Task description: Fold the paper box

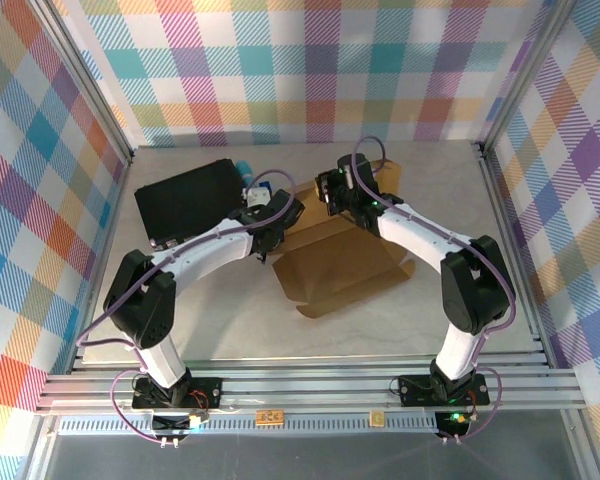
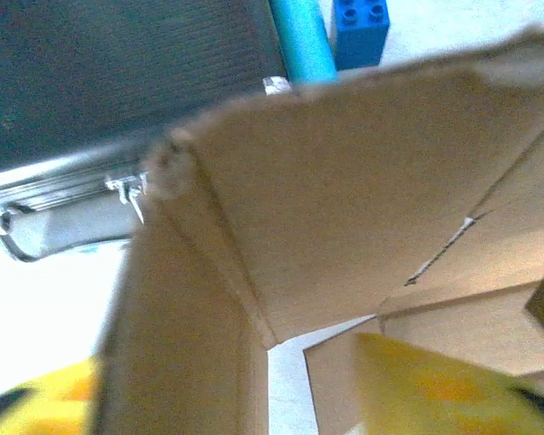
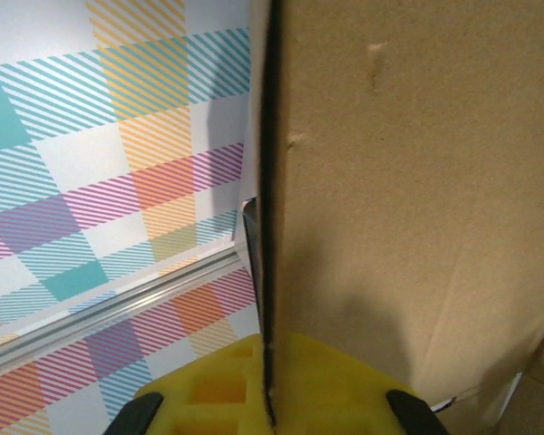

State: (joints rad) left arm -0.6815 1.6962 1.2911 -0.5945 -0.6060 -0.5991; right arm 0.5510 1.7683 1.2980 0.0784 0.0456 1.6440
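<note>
Where the table (image 1: 380,335) runs toward its far left corner, the black case (image 1: 185,205) lies flat, with a cyan tube (image 2: 301,41) and a blue block (image 2: 361,32) just beyond its right end. Right of the case, the left gripper (image 1: 277,215) reaches over the left edge of the paper box (image 1: 345,268). The box lies partly unfolded in the middle of the table, between the two arms. In the left wrist view the yellow fingers (image 2: 435,385) stand well apart, with a cardboard flap rising between them. I cannot tell whether either finger touches the flap, and nothing is clamped. Further right, the right gripper (image 1: 333,192) sits at the box's far edge. Its wrist view shows the jaws closed tight on a raised panel of the box. The thin cardboard edge runs down into the yellow pads (image 3: 326,390), and the plaid wall (image 3: 100,181) stands to the left.
</note>
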